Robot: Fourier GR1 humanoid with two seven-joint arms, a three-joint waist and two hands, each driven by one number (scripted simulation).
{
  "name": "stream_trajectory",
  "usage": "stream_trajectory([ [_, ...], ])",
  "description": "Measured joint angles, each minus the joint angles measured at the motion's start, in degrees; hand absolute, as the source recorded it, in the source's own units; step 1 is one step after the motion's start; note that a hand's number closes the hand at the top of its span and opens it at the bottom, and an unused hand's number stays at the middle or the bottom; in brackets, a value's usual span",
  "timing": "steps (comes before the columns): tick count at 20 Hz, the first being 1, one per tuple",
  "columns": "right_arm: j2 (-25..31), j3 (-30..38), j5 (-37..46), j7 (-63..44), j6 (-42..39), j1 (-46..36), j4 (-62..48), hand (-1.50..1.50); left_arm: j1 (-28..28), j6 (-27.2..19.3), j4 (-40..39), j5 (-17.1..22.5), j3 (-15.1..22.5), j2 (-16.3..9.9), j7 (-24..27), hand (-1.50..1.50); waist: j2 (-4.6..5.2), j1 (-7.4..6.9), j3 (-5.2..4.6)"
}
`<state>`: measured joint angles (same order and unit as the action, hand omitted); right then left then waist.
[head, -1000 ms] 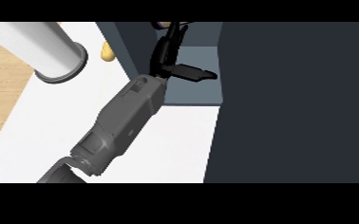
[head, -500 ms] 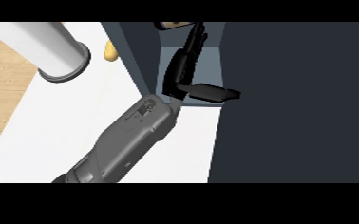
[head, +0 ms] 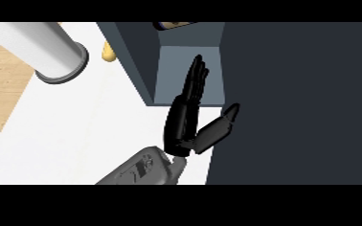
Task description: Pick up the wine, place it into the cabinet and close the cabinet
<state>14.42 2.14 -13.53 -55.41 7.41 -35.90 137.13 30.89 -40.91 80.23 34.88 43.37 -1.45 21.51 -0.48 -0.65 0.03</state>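
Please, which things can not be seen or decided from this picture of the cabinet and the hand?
- Wine: head view, only a brownish bit at the top band, cut off by the edge.
- Cabinet inside: mostly hidden by its dark door and side wall.
- Right hand: not in view.
- Left hand: fingers straight; whether it touches the door cannot be told.
- White cylinder: top cut off by the edge.

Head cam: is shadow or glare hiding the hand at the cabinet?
Head view: no glare; the left hand shows plainly against the cabinet's paler inside wall. Head view: its thumb nearly merges with the dark door, which shows no detail. Head view: the white counter is evenly lit.
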Motion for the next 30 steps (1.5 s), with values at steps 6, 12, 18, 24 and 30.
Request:
stream_trajectory([
  [6,0.2,-0.6,1.4,0.2,0.6,-0.6,0.1,-1.50,-9.6,-4.3,14.3,-2.4,5.6,-2.3,-1.3,1.50,0.13,0.16,-0.04],
  [12,0.3,-1.3,1.7,0.9,0.1,1.6,0.5,-1.50,-18.7,-1.1,25.5,-4.3,9.9,-9.0,-1.7,1.50,0.23,0.37,-0.04],
  [18,0.1,-4.9,1.0,2.1,-3.4,1.6,0.4,1.50,-27.8,5.1,35.2,-3.4,9.7,-19.5,1.4,1.50,0.23,0.00,0.21],
  [24,-4.4,-10.8,-0.1,0.9,-3.3,0.1,0.2,1.50,-33.7,12.4,40.3,1.4,3.1,-28.7,3.9,1.50,0.28,-0.33,0.40],
  [30,-10.1,-20.0,-0.1,-1.8,-1.1,-2.7,-0.2,1.50,-42.2,21.1,45.0,7.9,-5.8,-37.9,7.7,1.50,-0.02,-0.74,-0.08],
])
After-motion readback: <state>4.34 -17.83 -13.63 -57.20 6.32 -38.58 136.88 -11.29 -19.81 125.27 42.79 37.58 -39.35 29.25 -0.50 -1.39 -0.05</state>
